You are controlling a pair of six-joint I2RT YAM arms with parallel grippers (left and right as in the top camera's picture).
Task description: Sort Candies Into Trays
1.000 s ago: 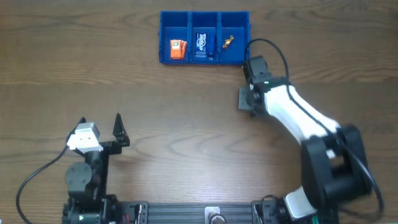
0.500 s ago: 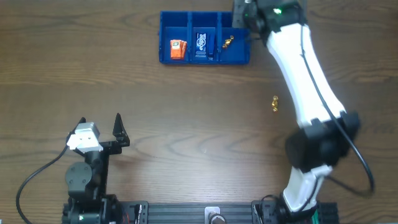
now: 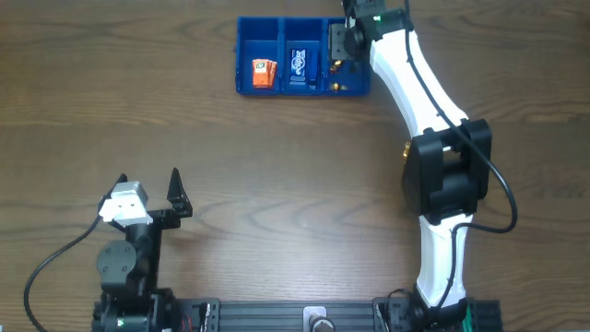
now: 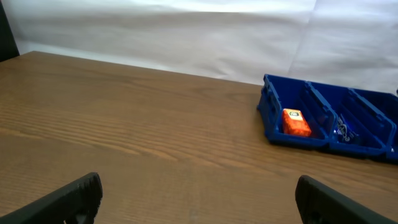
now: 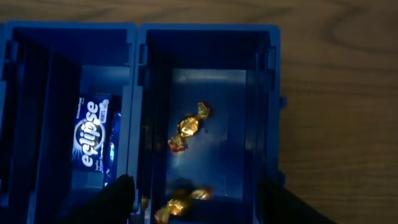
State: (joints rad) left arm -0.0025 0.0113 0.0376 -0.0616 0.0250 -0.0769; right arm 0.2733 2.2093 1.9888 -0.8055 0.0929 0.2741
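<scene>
Right gripper [image 5: 196, 208]: spread wide, gripping nothing, hanging over the right compartment of the tray [image 3: 241, 55] at the table's 12 o'clock. One finger set near each side wall of that compartment.

Down between the fingers, on the compartment floor: a gold candy [image 5: 178, 203]. Whether touched by either finger, cannot tell. Farther along the same floor, apart from the first: a second candy [image 5: 188, 127] in the same gold wrapper.

Next compartment over, the middle one: a blue gum pack [image 5: 93, 140], lying flat. Left compartment: two orange packs [image 3: 265, 72], overlapping.

Off the tray, toward its 5 o'clock: a loose candy [image 3: 406, 148], gold, on the bare table [image 3: 277, 184], tucked right at the edge of the right arm's [image 3: 433, 101] elbow and partly hidden by it.

Left gripper [image 3: 149, 182]: at the table's 8 o'clock, close to its own base, fingers wide apart with nothing between them, low over plain wood. Well apart from the tray, which lies toward its 1 o'clock, orange packs nearest.
</scene>
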